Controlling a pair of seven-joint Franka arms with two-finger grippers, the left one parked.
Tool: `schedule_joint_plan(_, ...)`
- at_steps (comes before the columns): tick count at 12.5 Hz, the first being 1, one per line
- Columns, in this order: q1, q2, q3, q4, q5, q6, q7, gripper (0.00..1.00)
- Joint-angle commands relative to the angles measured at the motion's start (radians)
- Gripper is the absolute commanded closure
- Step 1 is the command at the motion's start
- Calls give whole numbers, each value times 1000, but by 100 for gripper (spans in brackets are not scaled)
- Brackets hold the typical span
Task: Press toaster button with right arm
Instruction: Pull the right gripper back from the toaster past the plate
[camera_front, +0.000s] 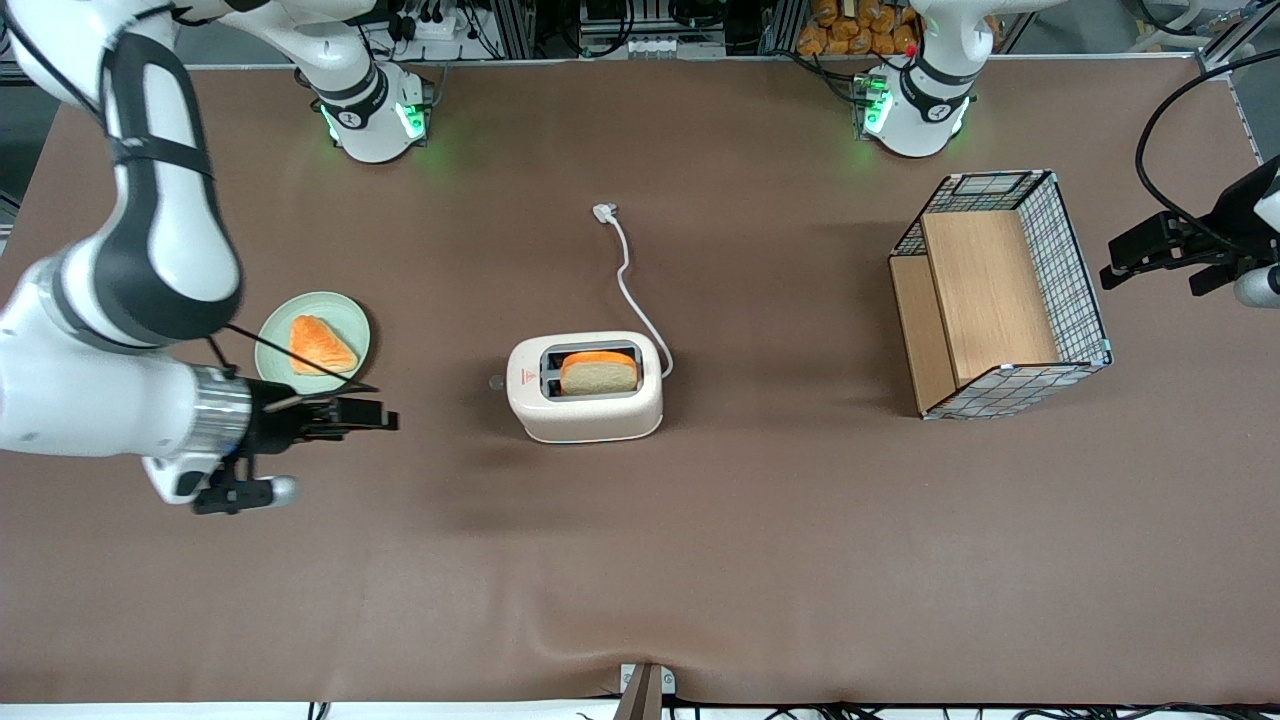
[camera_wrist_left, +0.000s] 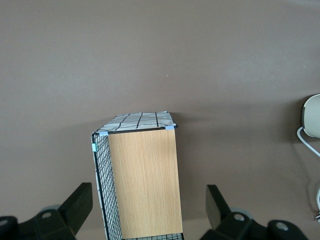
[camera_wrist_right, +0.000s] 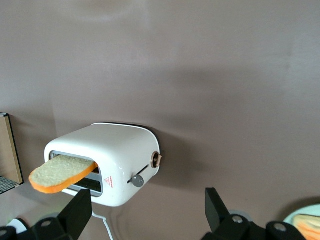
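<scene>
The white toaster (camera_front: 585, 385) stands mid-table with a bread slice (camera_front: 598, 372) sticking up from one slot. Its small grey button (camera_front: 496, 381) pokes out of the short end that faces the working arm. My right gripper (camera_front: 390, 418) hovers level with that end, a clear gap away and slightly nearer the front camera. In the right wrist view the toaster (camera_wrist_right: 115, 150) and its button (camera_wrist_right: 137, 181) lie ahead of the gripper (camera_wrist_right: 147, 215). The black fingers (camera_wrist_right: 80, 212) stand wide apart, open, with nothing between them.
A green plate (camera_front: 275, 345) with a toast triangle (camera_front: 322, 345) sits beside the right arm. The toaster's white cord (camera_front: 630, 280) runs away from the front camera to a plug (camera_front: 605, 212). A wire basket with wooden shelves (camera_front: 1000, 295) stands toward the parked arm's end.
</scene>
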Motion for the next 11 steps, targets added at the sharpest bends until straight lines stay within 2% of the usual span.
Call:
schedule_joint_plan(1, -34, -23, 16, 83, -85, -73, 11, 0)
schedule_joint_plan(2, -45, -41, 20, 92, -139, -82, 9, 0)
schedule_joint_plan(4, -85, -83, 43, 102, -141, -175, 11, 0)
schedule_joint_plan(6, -86, -144, 33, 102, -150, -194, 12, 0)
schedule_joint_plan(7, -80, -187, 27, 96, -180, -197, 17, 0)
schedule_joint_plan(10, -86, -311, 36, 68, -363, -316, 47, 0)
schedule_joint_plan(11, -96, -357, 34, 28, -372, -329, 82, 0)
